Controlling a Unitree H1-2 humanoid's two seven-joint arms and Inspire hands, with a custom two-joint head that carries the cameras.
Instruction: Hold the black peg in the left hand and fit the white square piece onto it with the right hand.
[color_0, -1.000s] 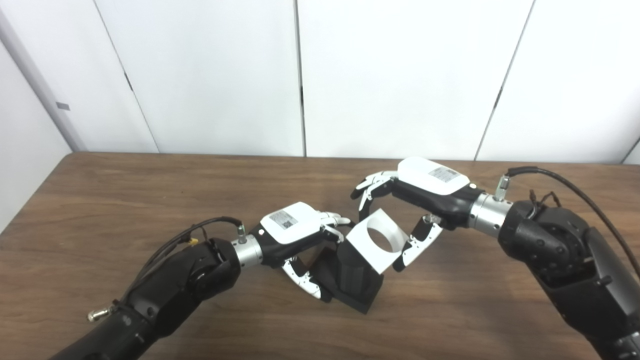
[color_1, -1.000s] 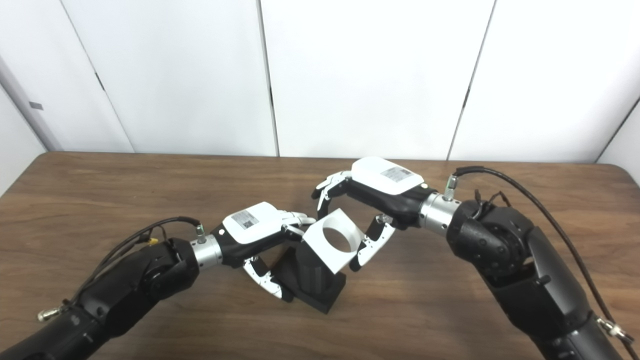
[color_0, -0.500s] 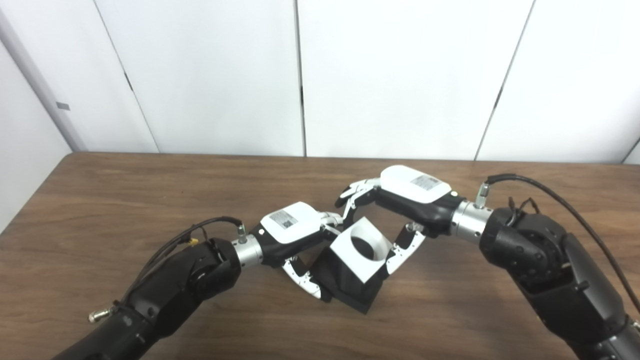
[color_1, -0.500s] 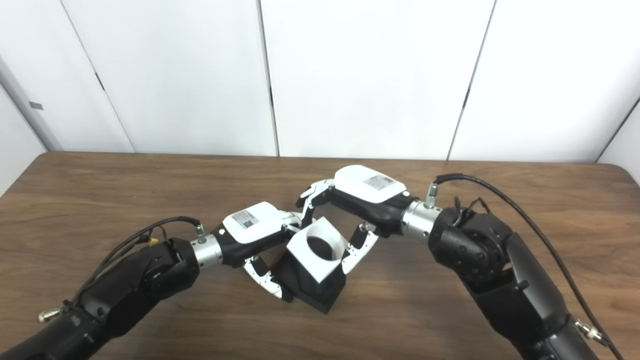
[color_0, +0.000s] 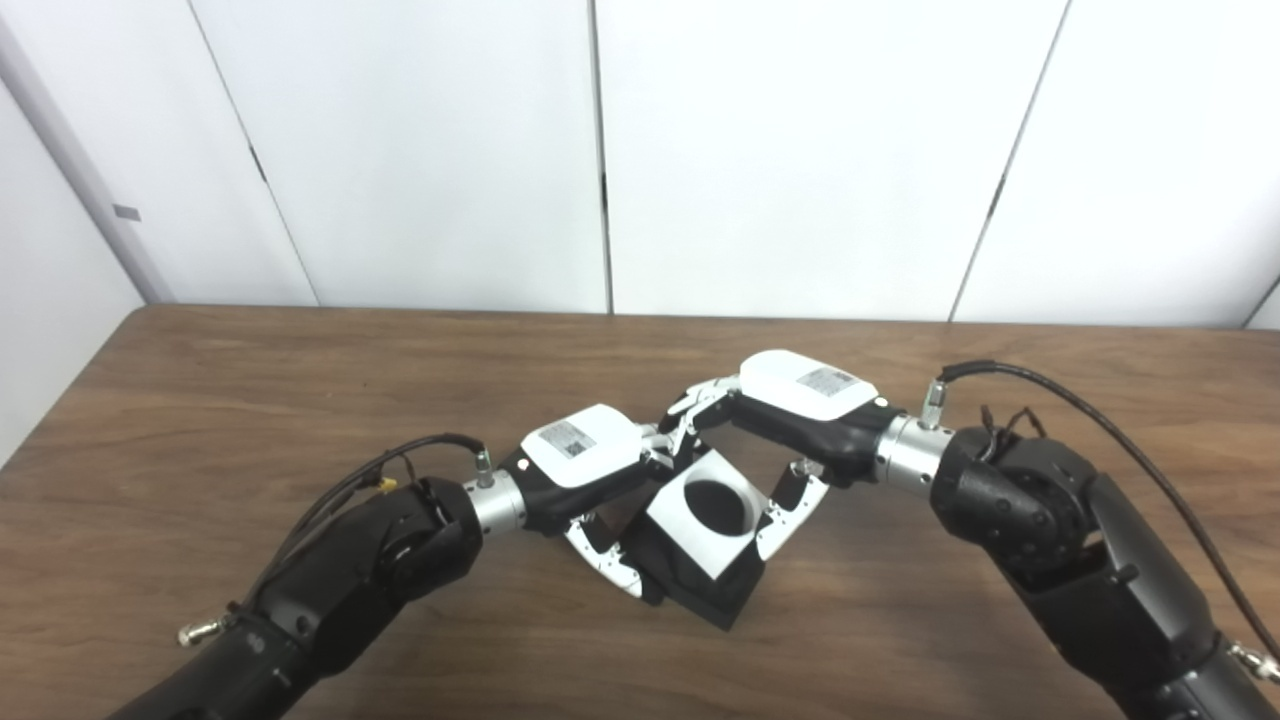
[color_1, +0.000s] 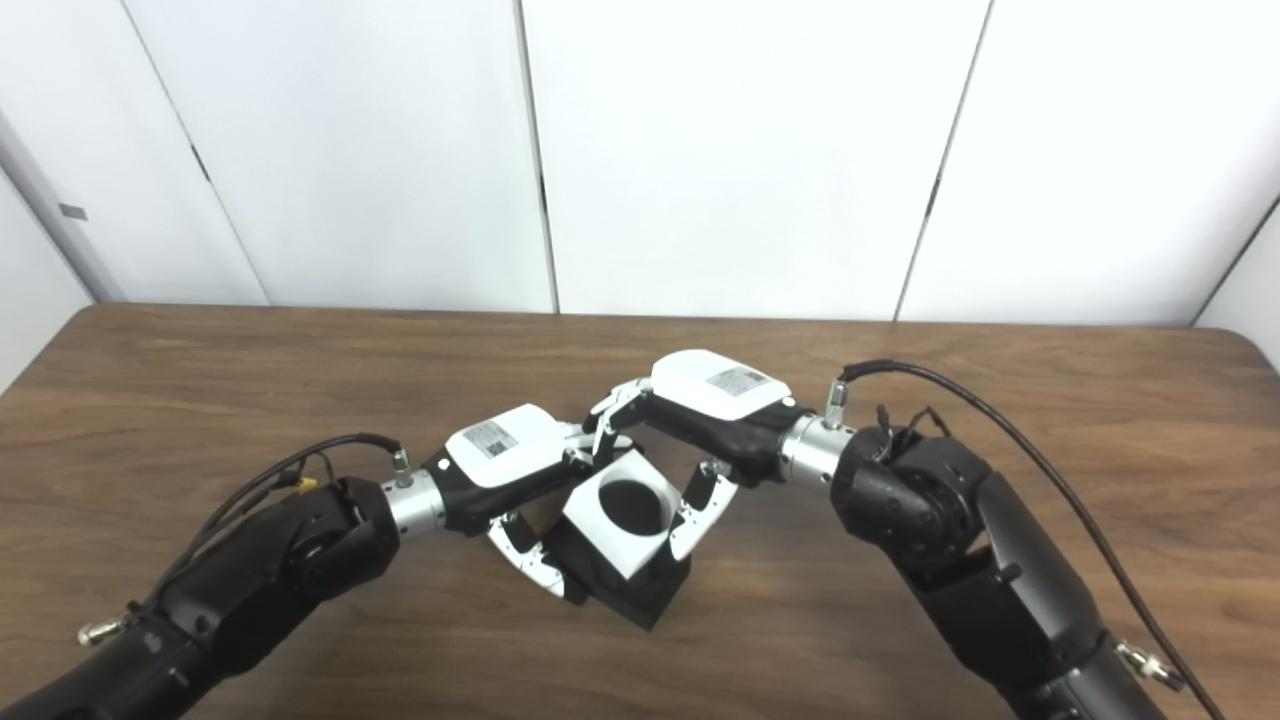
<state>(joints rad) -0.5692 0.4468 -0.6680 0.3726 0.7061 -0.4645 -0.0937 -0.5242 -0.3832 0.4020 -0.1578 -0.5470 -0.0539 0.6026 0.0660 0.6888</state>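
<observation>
Black peg (color_0: 700, 585) sits near the middle of the table (color_0: 200, 400), a little toward its front edge, and your left hand (color_0: 590, 470) is wrapped around its left side, thumb low against the dark base and fingers curled over the top rear. White square piece (color_0: 705, 512) is down over it, tilted slightly toward the camera, and its round hole shows black inside, so the peg looks to have entered. Your right hand (color_1: 700, 420) is clamped on the white piece, fingers over its far edge and thumb on its right edge.

How deep the piece has seated you cannot tell from either view; the black base shows below its near and right sides.

Risks from here:
- The piece is tilted. Pushing harder on the far edge than on the thumb side could cock it on the peg and jam it partway.
- The fingers of both hands crowd together at the far left corner of the piece and look close to touching. Pressing down further could pinch them against each other, or knock the left hand's hold loose.
- The left hand grips only one side of the base. A sideways shove from the right hand could twist or slide the base on the table.
- Letting go before the piece sits flat could leave it perched and free to tip off.
</observation>
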